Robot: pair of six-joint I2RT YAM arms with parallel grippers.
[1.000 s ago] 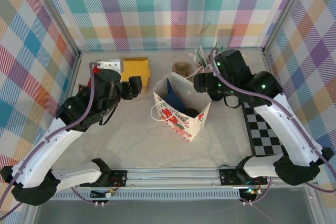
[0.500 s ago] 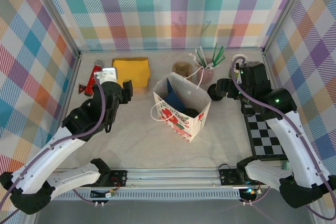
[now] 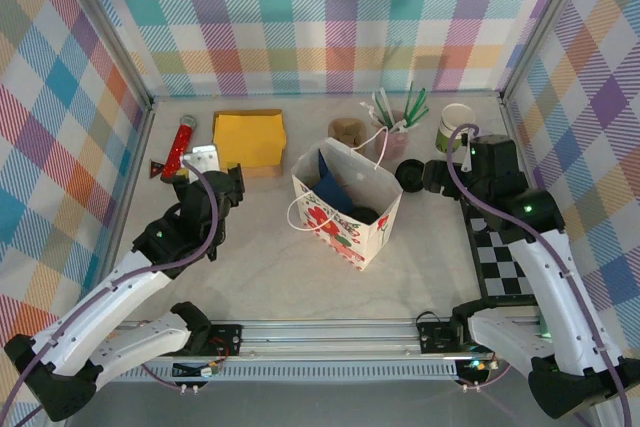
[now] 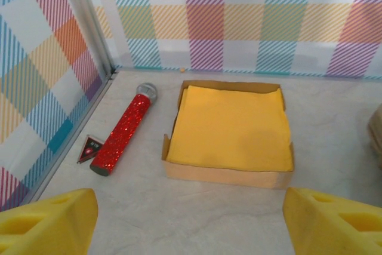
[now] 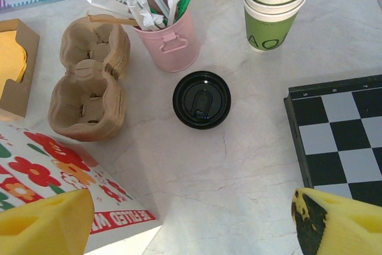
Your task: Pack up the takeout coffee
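l gripper [image 4: 191,228] wide apart, empty. r gripper [image 5: 191,225] wide apart, empty, above takeout coffee [image 5: 202,100], not touching.

Top overhead, wide; wrists low, close, sharing tabletop [image 3: 260,267].

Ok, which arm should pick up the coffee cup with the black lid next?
Right. The right gripper is open beside the cup, on its side of the paper bag. The left gripper faces the yellow napkins on the bag's other side.

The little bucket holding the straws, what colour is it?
The bucket is pink. The right wrist view shows it best.
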